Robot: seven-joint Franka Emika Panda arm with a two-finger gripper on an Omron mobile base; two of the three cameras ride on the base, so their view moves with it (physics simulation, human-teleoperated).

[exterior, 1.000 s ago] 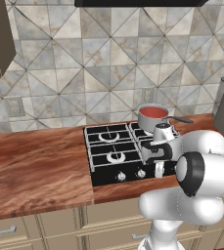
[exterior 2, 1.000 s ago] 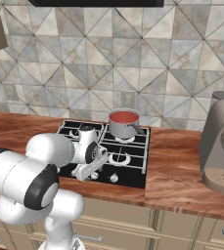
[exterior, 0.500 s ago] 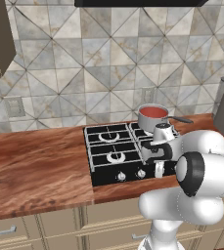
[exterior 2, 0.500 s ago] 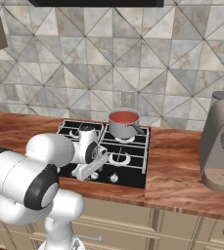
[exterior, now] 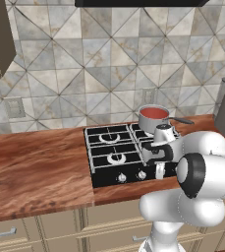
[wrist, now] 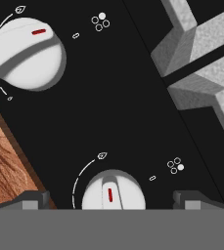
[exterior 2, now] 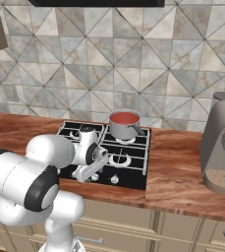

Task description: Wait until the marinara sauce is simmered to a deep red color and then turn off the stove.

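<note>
Marinara sauce [exterior: 154, 113] fills a small steel saucepan [exterior: 152, 119] as a smooth orange-red disc. The pan sits on the far right burner of the stove [exterior: 115, 152], its long dark handle [exterior: 181, 120] pointing to the right. From the right base camera the sauce [exterior 2: 124, 118] shows the same flat red surface inside the pan [exterior 2: 124, 126], which stands on the far side of the black cooktop [exterior 2: 133, 162].

The stove is set into a brown wooden counter [exterior: 35, 165], with a row of small silver knobs along its near edge. A grey coffee machine [exterior 2: 224, 145] stands on the counter well to the right of the stove.

The end effector [exterior 2: 91, 172] hangs low over the near edge of the stove, close to the knobs, pointing down. In the hand camera its two dark fingertips [wrist: 35, 199] stand wide apart, released and holding nothing, with a round silver knob [wrist: 113, 191] between them; they do not touch it. That knob carries a red mark. A second knob [wrist: 26, 53] lies further along the row, and grey grate bars [wrist: 201, 58] cross the black surface beyond.
</note>
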